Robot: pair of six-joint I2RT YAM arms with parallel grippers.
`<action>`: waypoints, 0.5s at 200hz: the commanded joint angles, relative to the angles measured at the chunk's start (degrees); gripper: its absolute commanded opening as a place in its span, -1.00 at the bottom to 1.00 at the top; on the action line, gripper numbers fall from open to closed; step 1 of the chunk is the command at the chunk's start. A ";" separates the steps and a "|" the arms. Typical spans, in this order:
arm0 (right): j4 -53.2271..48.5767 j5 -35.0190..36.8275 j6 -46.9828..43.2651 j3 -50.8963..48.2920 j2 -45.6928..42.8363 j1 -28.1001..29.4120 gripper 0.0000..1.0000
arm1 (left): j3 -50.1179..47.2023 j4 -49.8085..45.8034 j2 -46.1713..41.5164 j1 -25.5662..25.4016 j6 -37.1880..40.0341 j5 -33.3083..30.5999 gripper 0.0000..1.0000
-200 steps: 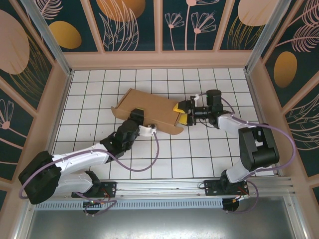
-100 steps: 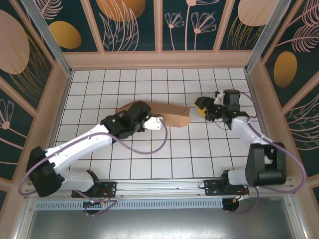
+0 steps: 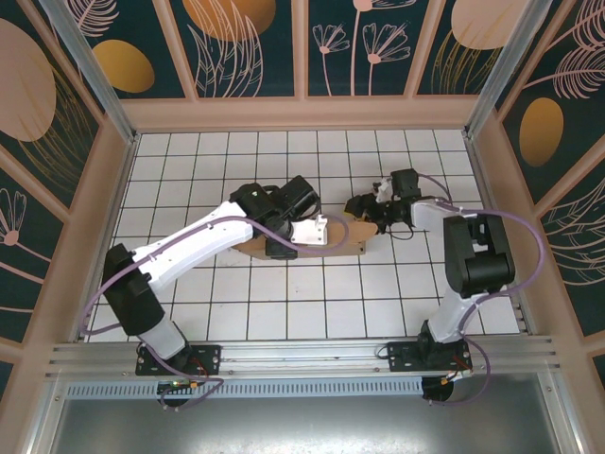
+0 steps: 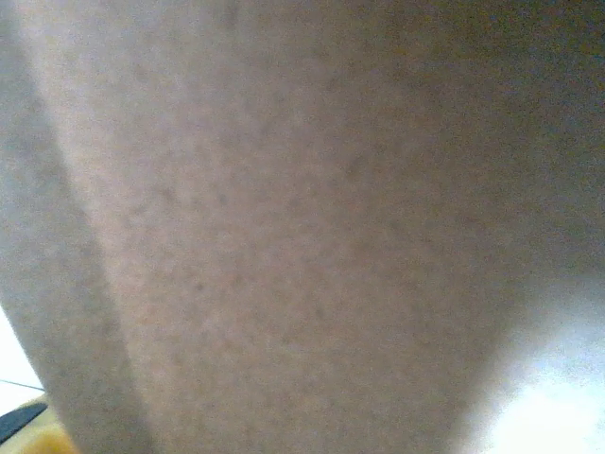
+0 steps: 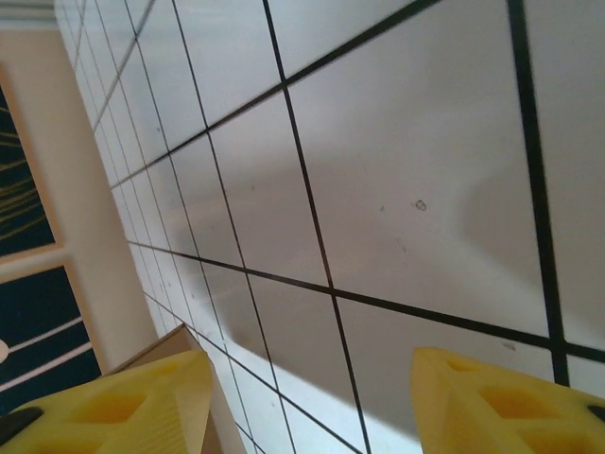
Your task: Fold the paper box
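On the table (image 3: 284,303), the paper box (image 3: 345,238) lies mid-grid under the left tool (image 3: 317,230); its grip cannot be told, with cardboard close against its camera. Just past the box's right end, the right tool (image 3: 367,206) hangs open, yellow fingers (image 5: 123,407) apart, holding nothing.

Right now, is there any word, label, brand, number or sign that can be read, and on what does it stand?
None: no text can be read.
The paper box is plain brown cardboard, the table bears black grid lines, and the wall panels carry plant drawings.
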 commanded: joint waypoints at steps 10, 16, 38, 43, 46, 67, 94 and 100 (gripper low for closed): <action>-1.25 -2.85 -2.83 2.72 4.36 4.41 0.15 | 3.67 -4.28 4.31 -0.21 -3.07 2.72 0.14; -1.01 -2.89 -2.69 2.63 4.86 4.84 0.15 | 3.97 -4.14 4.89 -0.22 -3.16 2.36 0.18; 1.19 -2.98 -1.58 1.45 5.85 5.30 0.14 | 4.13 -3.09 6.46 -0.14 -3.41 0.18 0.33; 1.61 -2.87 -1.38 1.25 5.85 5.30 0.14 | 4.01 -2.57 6.79 -0.19 -3.62 -0.79 0.36; 1.97 -2.87 -1.22 1.01 5.77 5.19 0.14 | 3.92 -2.37 6.96 -0.15 -3.78 -1.32 0.39; 3.34 -2.39 -0.48 0.35 5.51 4.78 0.14 | 4.19 -1.11 8.26 0.22 -4.26 -2.25 0.47; 4.07 -1.30 -0.14 0.11 4.34 4.00 0.14 | 6.37 -0.26 9.10 0.47 -4.55 -2.49 0.62; 4.13 -1.05 -0.10 -0.04 3.89 3.80 0.14 | 6.82 -0.18 9.05 0.42 -4.63 -2.60 0.67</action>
